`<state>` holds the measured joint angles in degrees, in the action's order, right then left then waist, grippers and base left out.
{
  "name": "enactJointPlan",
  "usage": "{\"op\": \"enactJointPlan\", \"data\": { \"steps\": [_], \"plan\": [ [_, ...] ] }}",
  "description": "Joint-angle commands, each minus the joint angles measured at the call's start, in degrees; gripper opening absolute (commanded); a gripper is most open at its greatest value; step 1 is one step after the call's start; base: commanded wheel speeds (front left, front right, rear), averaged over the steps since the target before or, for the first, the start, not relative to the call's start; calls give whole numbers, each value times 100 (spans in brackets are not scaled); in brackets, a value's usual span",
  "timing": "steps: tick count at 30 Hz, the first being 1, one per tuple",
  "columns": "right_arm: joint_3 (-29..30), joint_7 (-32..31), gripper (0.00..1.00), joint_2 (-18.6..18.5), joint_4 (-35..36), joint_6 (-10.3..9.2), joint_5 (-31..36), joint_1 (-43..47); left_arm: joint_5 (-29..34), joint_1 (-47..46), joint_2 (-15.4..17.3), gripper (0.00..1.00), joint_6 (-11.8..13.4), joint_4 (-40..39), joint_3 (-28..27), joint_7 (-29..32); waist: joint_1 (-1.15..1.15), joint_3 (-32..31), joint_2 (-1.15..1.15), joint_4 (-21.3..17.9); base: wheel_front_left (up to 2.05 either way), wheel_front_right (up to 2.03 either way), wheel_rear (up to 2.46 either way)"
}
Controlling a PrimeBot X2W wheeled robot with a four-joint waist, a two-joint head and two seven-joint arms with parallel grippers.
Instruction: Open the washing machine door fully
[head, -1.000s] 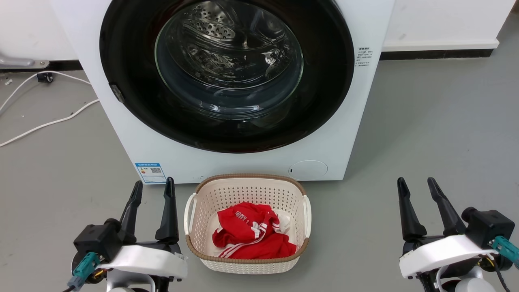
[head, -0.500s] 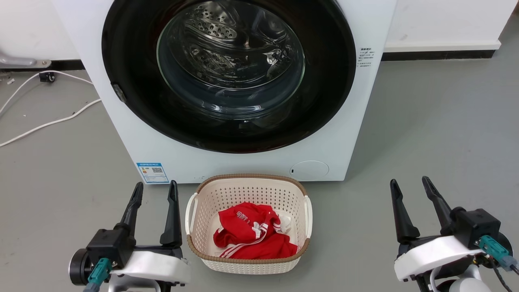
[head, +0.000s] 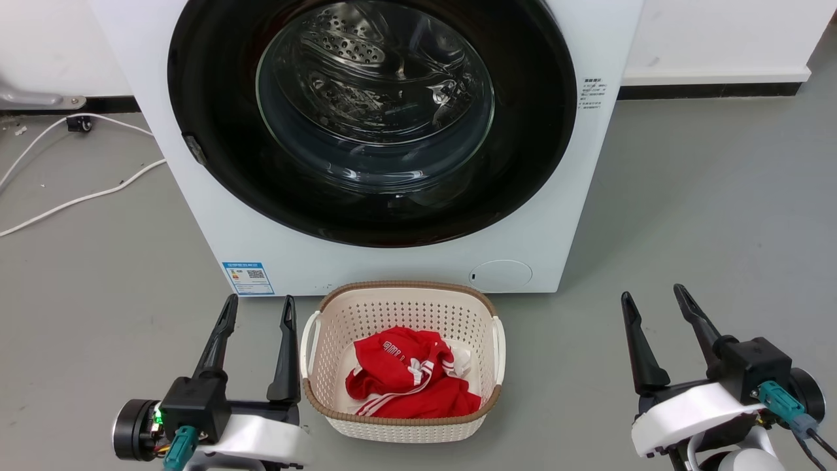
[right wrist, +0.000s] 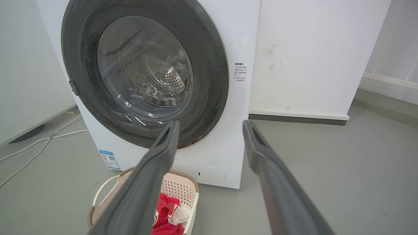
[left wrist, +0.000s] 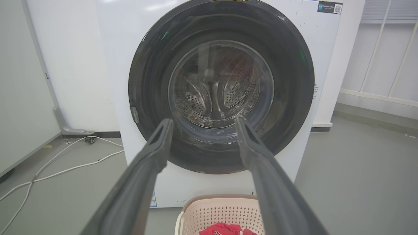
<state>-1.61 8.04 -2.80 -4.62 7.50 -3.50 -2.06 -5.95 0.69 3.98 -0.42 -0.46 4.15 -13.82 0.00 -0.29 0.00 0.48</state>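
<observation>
Left gripper and right gripper hang low, fingers parted (both empty), pointing forward.

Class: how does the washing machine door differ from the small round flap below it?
The washing machine door is glossy black with clear glass; the flap is plain white. The door nearly spans the machine; the flap is small. Both are round and shut.
</observation>
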Motion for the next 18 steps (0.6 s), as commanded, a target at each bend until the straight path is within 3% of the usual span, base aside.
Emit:
{"op": "enactJointPlan", "data": {
  "steps": [1,18],
  "plan": [
    [-10,39,100,-15,9,-2,103,48,103,43,26,100,32,-42,12,-47,0,-1,0,0,0,0,0],
    [10,107,100,-15,-83,-2,159,52,426,83,-16,100,62,-19,-13,-146,0,-2,0,11,0,0,0]
  ]
}}
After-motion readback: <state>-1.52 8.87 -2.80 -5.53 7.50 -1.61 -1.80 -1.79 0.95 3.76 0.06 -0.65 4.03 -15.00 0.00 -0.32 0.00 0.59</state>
